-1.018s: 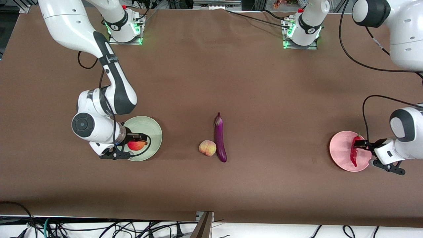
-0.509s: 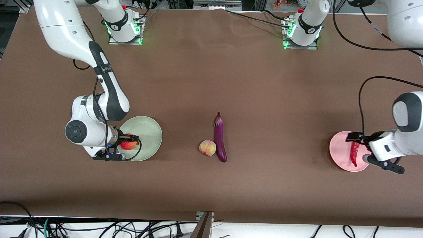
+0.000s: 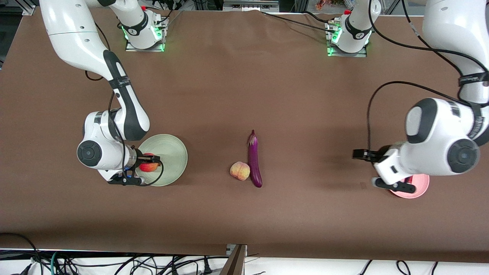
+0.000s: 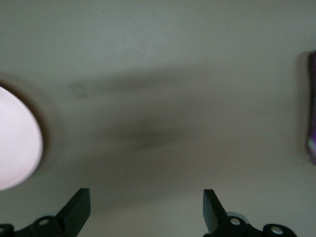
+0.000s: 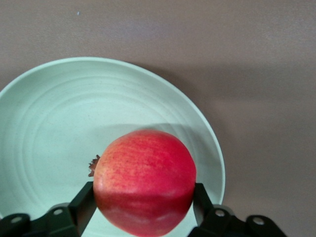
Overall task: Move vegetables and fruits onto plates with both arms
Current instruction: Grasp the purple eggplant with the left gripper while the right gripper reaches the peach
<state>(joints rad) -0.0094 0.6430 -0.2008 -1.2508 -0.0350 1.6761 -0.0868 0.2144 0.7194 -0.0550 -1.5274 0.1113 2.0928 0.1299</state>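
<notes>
My right gripper [image 3: 151, 163] is shut on the round red fruit [image 3: 147, 167] and holds it low over the pale green plate [image 3: 172, 152], near the plate's rim at the right arm's end. In the right wrist view the fingers [image 5: 83, 205] press both sides of the fruit [image 5: 145, 173] above the plate [image 5: 54, 123]. My left gripper [image 3: 361, 155] is open and empty over bare table beside the pink plate [image 3: 419, 188], which my left arm mostly covers. The chili is mostly hidden. The peach [image 3: 240, 170] touches the purple eggplant [image 3: 254, 158] at mid-table. The left wrist view shows the open gripper [image 4: 147, 212], the pink plate's edge [image 4: 15, 143] and the eggplant [image 4: 312, 123].
The brown table [image 3: 305, 114] carries both arm bases along its edge farthest from the front camera. Cables hang below the edge nearest that camera.
My left gripper has let go of the chili on the pink plate and swung off it toward mid-table. My right gripper shifted the red fruit toward the green plate's rim, then held still.
</notes>
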